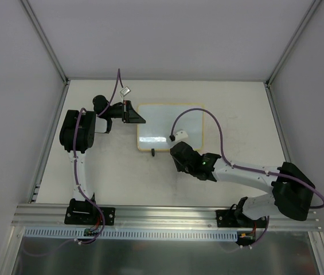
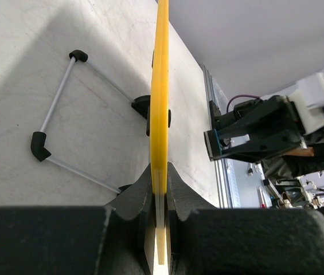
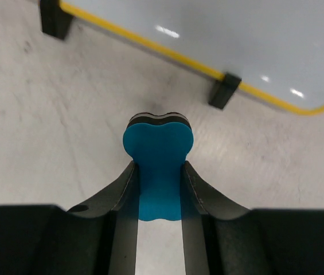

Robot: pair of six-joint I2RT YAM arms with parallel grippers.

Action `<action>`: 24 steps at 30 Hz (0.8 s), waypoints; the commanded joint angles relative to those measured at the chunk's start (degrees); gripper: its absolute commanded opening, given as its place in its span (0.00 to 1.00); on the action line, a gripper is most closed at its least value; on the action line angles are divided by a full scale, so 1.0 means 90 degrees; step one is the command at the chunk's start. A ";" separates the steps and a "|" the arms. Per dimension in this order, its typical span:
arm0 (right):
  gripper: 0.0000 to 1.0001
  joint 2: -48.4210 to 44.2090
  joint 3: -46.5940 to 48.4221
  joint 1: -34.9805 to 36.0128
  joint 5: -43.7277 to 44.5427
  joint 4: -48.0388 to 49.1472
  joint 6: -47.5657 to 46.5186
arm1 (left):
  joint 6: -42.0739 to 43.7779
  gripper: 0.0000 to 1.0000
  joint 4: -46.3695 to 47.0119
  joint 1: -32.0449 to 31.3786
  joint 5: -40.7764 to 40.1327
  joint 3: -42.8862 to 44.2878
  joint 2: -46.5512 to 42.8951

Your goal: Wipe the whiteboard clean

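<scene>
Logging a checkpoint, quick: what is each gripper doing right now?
The left gripper is shut on the whiteboard edge.
The right gripper is shut on the blue eraser.

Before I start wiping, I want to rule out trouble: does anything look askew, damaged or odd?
Nothing stands out. The left tool clamps the whiteboard by its left edge, the board rests on its black feet, and the right tool holds the blue eraser just short of the lower frame.

On table (image 1: 104, 172) — whiteboard (image 1: 170, 127); eraser (image 3: 157, 166) in right gripper before it
</scene>
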 commanded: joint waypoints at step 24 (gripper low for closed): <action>0.63 -0.0618 -0.1133 0.0051 -0.0470 -0.0871 0.1155 | -0.0290 0.05 0.1645 -0.0001 0.0534 0.0174 -0.0065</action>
